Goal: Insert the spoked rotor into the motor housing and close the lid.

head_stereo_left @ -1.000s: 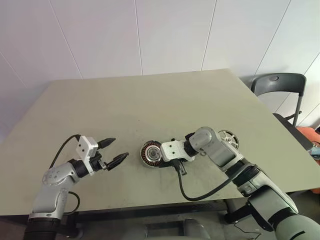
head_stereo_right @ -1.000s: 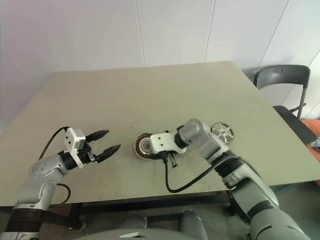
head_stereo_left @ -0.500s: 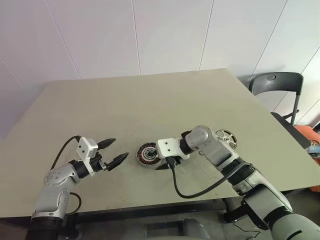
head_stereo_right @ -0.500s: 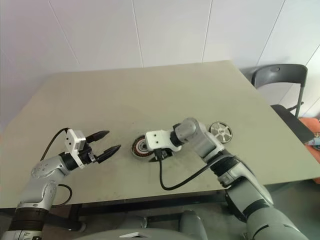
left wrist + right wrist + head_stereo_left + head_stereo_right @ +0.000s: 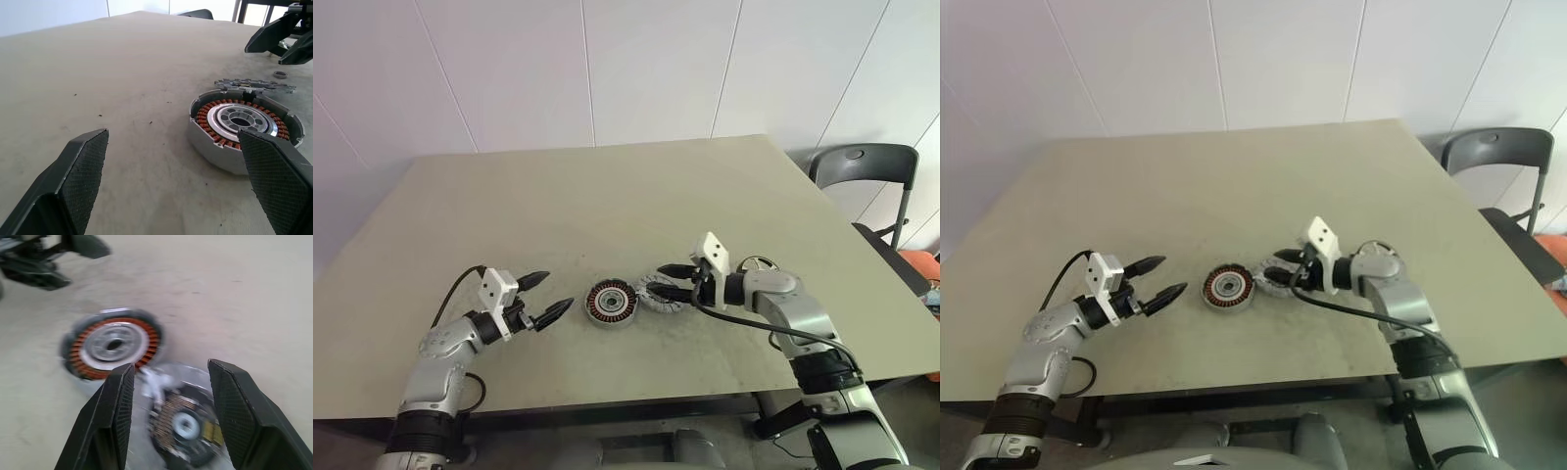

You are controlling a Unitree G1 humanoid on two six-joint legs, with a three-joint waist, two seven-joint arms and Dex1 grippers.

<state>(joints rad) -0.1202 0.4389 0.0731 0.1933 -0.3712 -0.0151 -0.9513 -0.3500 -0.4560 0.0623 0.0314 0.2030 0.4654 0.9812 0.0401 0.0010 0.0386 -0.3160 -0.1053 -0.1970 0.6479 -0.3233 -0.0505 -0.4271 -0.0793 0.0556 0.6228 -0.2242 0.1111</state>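
The motor housing [image 5: 610, 304] lies flat near the table's front, its copper windings facing up around a silver centre [image 5: 242, 122]. Just to its right the grey notched lid [image 5: 656, 293] lies tilted, its edge propped on the housing's rim. My right gripper [image 5: 669, 279] hovers over the lid, open, with the lid low between its fingers [image 5: 183, 423] in the right wrist view. Behind my right forearm the spoked rotor [image 5: 760, 262] is mostly hidden. My left gripper [image 5: 557, 292] stands open, level, a short way left of the housing and apart from it.
The tan table [image 5: 607, 196] stretches bare behind the parts. A dark chair [image 5: 862, 162] stands off its right corner. A small metal ring [image 5: 280, 74] lies on the table beyond the lid. A black cable hangs from my right wrist.
My right gripper has opened, rolled over and drawn back to the right from the housing; the lid now lies beside it. My left gripper crept slightly toward the housing.
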